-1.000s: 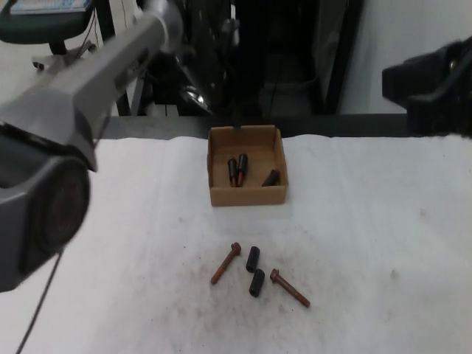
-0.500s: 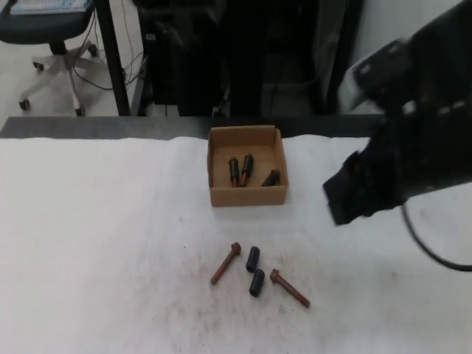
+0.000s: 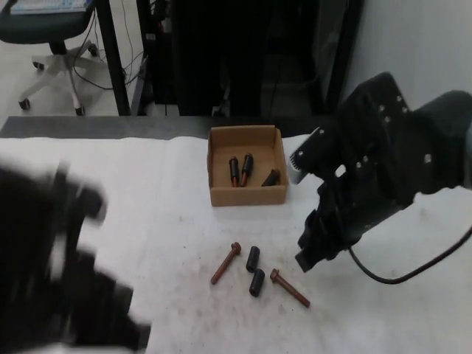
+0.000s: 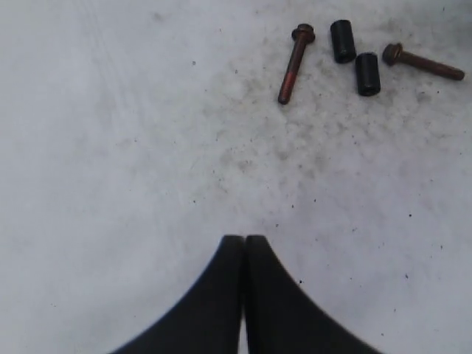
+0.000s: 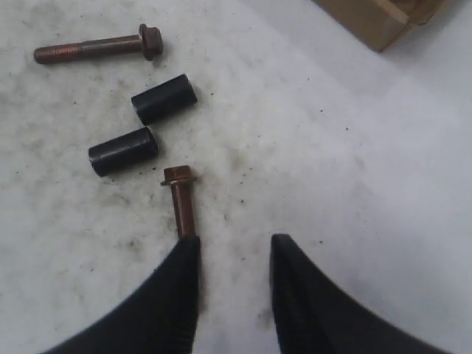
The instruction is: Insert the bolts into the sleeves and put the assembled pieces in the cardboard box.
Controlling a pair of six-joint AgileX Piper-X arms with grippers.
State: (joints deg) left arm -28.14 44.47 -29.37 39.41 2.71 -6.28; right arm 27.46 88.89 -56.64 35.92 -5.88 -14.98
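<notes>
— Where do the parts lie?
— Three assembled pieces [image 3: 246,169] are inside the box [image 3: 247,196]. In front of the box, well apart from it, two sleeves [image 3: 253,258] lie on the cloth [image 3: 162,221] close together, between the left bolt [image 3: 226,263] and the right bolt [image 3: 289,287].
— And the right gripper [image 5: 234,247]?
— Also in front of the box, low over the right bolt. Its fingers are spread and hold nothing. The bolt's head points toward the sleeves, and the end of its shank is hidden behind one finger.
— The left gripper [image 4: 245,240]?
— Its fingers are pressed together with nothing between them. It hangs over bare cloth, farther from the box than the bolts are.
</notes>
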